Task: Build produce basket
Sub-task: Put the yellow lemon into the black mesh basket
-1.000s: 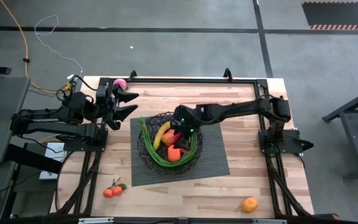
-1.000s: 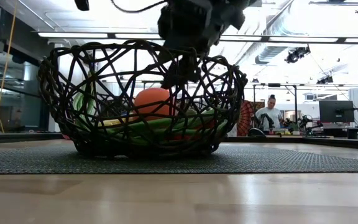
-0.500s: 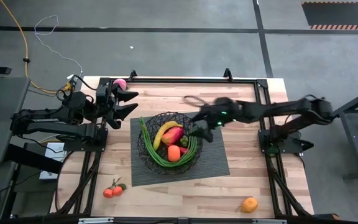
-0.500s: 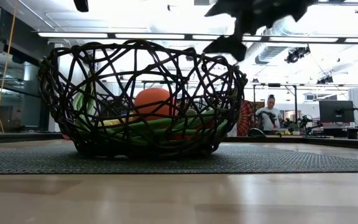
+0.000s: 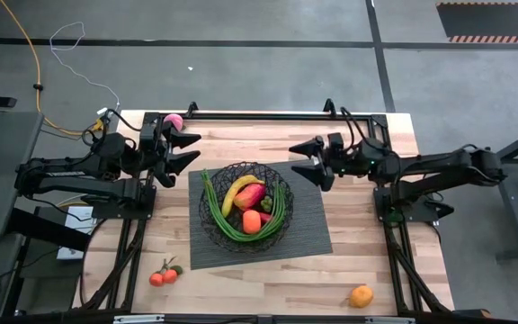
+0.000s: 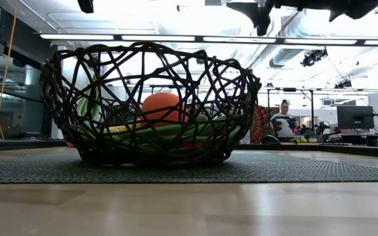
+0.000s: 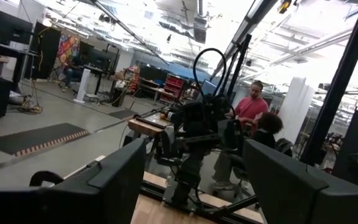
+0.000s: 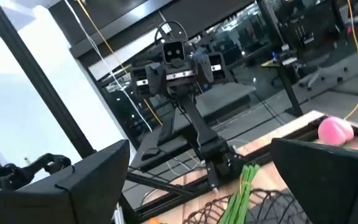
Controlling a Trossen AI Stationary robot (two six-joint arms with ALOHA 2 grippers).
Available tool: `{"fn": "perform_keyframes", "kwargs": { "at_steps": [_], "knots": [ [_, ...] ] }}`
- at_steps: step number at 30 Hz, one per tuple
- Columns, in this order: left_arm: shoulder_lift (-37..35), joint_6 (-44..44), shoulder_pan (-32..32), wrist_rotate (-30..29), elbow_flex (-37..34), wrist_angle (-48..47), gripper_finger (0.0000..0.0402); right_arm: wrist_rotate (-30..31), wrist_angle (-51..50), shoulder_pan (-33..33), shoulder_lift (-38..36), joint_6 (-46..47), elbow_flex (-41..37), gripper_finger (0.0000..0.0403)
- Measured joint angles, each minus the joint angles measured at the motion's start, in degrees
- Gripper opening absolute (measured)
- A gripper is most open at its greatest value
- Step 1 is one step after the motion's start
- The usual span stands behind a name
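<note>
The basket [image 5: 245,209], a round black wire bowl, stands on a dark ribbed mat [image 5: 308,229] at mid-table. Inside it lie a yellow banana [image 5: 235,192], a red-orange mango [image 5: 249,195], an orange [image 5: 252,221] and long green beans [image 5: 279,216]. My right gripper [image 5: 295,157] hangs open above the mat's far right corner, roughly level and pointing at the basket, with nothing between its fingers. At the far left my left gripper [image 5: 194,148] waits open and holds nothing. A pink ball [image 5: 174,121] lies just behind it.
Small tomatoes [image 5: 163,274] lie on the wood near the front left, and a loose orange [image 5: 361,295] sits near the front right corner. A black frame [image 5: 268,114] runs along the table's far edge. People stand in the room beyond the table [image 6: 284,118].
My right gripper has risen out of the basket and drawn back toward the table's right edge. It has tipped from pointing down to about level, with its fingers still apart. The produce in the basket has stayed where it was.
</note>
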Motion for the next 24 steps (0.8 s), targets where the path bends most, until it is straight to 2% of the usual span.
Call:
{"fn": "perform_keyframes", "kwargs": {
  "at_steps": [24],
  "knots": [
    [0.00,1.51,0.00,-0.03,0.00,-0.02,0.0257,0.00,-0.08,0.02,0.04,0.39,0.93,0.0369]
  ]
}}
